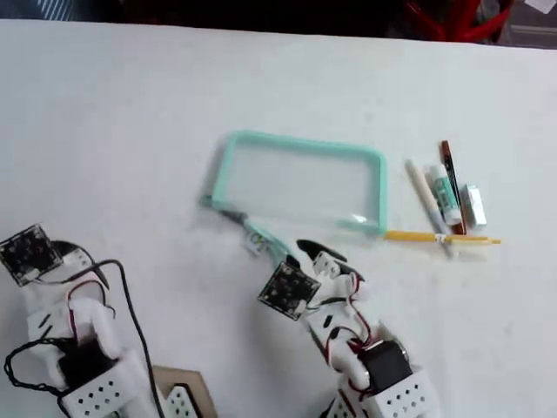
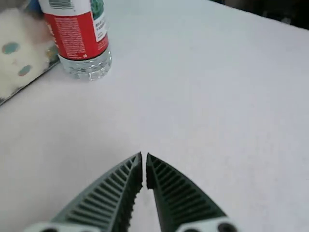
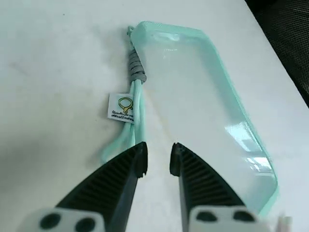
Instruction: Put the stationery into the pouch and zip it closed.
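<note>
one pouch (image 1: 300, 185), clear with mint green edging, lies flat near the middle of the white table (image 1: 130, 104). one mint cord (image 1: 261, 235) with a small tag (image 3: 121, 107) trails from its corner towards the arms. five pieces of stationery lie in a loose cluster just beside the pouch's short side, all outside it: a white pen (image 1: 426, 202), a dark red-brown pen (image 1: 450, 178), a small green and white tube (image 1: 446, 196), a pale block like an eraser (image 1: 474, 206) and a yellow pencil (image 1: 439, 236) lying across the near ends of the others. i cannot tell whether the pouch's zip is open or closed. there are two arms. the right gripper (image 3: 158, 157) hovers low over the table with its jaws a little apart and nothing in them. the pouch lies just ahead of it and the end of the cord lies just beside one fingertip. the stationery sits well off to this gripper's right, beyond the pouch. the left gripper (image 2: 144, 162) is well apart from the pouch, its jaws drawn almost together over bare table. one plastic bottle (image 2: 77, 38) with a red label stands upright ahead of it.
</note>
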You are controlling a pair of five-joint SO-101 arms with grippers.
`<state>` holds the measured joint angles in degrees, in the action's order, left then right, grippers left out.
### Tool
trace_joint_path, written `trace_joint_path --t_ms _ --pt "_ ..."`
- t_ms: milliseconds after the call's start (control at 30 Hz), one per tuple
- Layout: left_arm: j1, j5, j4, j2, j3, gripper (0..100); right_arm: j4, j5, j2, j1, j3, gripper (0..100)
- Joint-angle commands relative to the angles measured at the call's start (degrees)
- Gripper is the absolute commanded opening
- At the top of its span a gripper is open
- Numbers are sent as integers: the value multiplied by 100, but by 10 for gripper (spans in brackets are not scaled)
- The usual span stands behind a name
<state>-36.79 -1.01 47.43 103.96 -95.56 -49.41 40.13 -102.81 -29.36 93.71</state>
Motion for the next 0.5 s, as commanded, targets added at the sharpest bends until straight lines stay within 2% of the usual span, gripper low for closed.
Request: trace_joint_path --t_ms 0,167,367,467 --pt "295 193 132 57 308 39 -22 53 145 -92 -633 91" --pt "347 193 149 57 308 39 180 44 1877 -418 -1670 91" --pt "391 220 158 57 299 39 127 26 5516 -910 -3886 91" --pt "514 229 158 57 299 57 57 -431 7257 -1165 -4993 91"
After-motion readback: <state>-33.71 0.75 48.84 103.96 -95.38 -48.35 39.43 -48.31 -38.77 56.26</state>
